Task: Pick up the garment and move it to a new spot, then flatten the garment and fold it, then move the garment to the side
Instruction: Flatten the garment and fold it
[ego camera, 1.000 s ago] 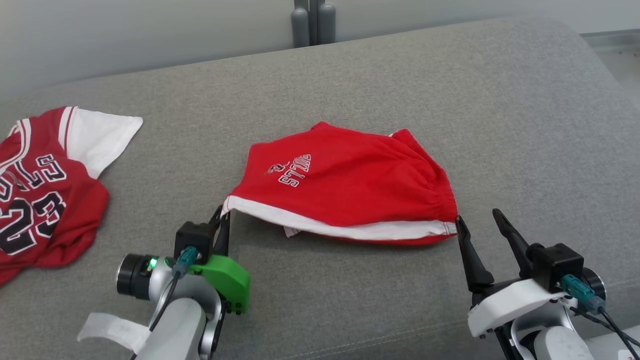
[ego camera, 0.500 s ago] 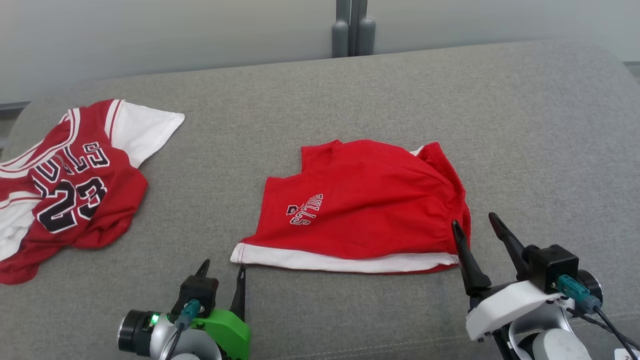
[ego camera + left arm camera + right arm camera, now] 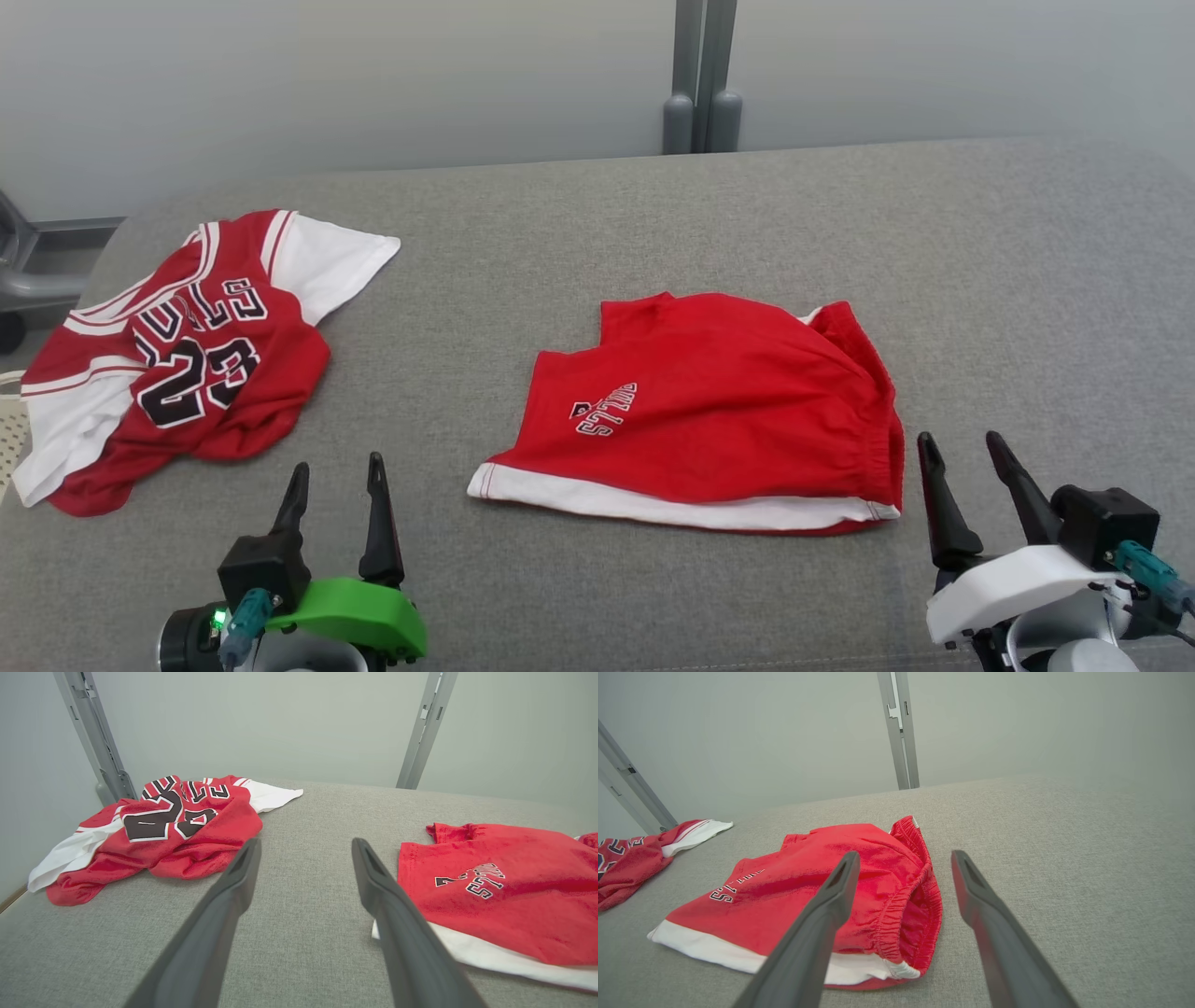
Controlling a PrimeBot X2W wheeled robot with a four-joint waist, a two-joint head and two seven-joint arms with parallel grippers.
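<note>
The garment, red shorts [image 3: 709, 411] with a white hem and a small printed logo, lies folded flat in the middle of the grey padded surface [image 3: 579, 233]. My left gripper [image 3: 338, 462] stands open just left of the hem's near-left corner, apart from the cloth. In the left wrist view the left gripper [image 3: 306, 842] has bare padding between its fingers, with the shorts [image 3: 490, 896] to the right. My right gripper [image 3: 960, 437] is open beside the elastic waistband, holding nothing. The right wrist view puts the right gripper [image 3: 905, 854] over the waistband edge of the shorts [image 3: 808, 882].
A crumpled red and white jersey [image 3: 187, 355] printed with 23 lies at the far left of the surface, and the jersey [image 3: 177, 826] sits ahead-left of my left fingers. Grey metal posts [image 3: 702, 93] rise behind the far edge against a pale wall.
My left gripper opened and let go of the shorts' near-left hem corner, then drew back to the left. The shorts settled flat. The head camera shifted, moving the whole picture.
</note>
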